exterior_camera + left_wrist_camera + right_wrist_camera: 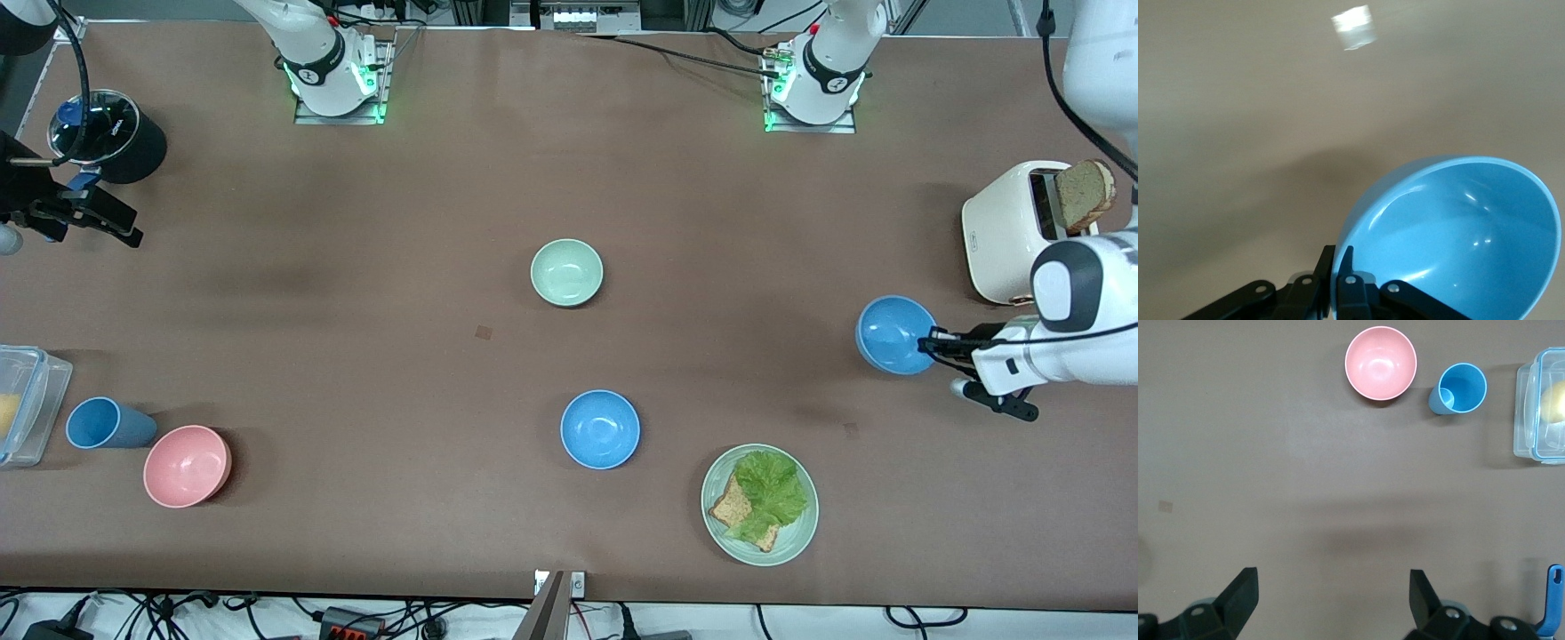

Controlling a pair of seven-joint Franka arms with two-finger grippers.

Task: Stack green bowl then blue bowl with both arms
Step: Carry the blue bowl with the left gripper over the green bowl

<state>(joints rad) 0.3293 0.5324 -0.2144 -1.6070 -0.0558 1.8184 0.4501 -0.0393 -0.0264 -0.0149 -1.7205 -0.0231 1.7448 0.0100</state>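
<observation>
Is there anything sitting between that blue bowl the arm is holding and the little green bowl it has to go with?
Nothing visible does. The left gripper holds the blue bowl by its rim, toward the left arm's end of the table, and only bare table lies between it and the green bowl. The toaster stands off that path.

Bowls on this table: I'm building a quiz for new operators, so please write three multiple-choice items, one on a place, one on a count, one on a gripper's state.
1. Where is the green bowl?
A. on the table, alone
B. inside the pink bowl
C. on the toaster

2. How many blue bowls show?
A. one
B. two
C. four

3. What is the left gripper doing?
A. hanging open
B. gripping a blue bowl's rim
C. holding a cup

Answers: 1 A, it sits by itself mid-table. 2 B, one on the table, one held. 3 B, the fingers pinch the rim. The right gripper is open.
</observation>
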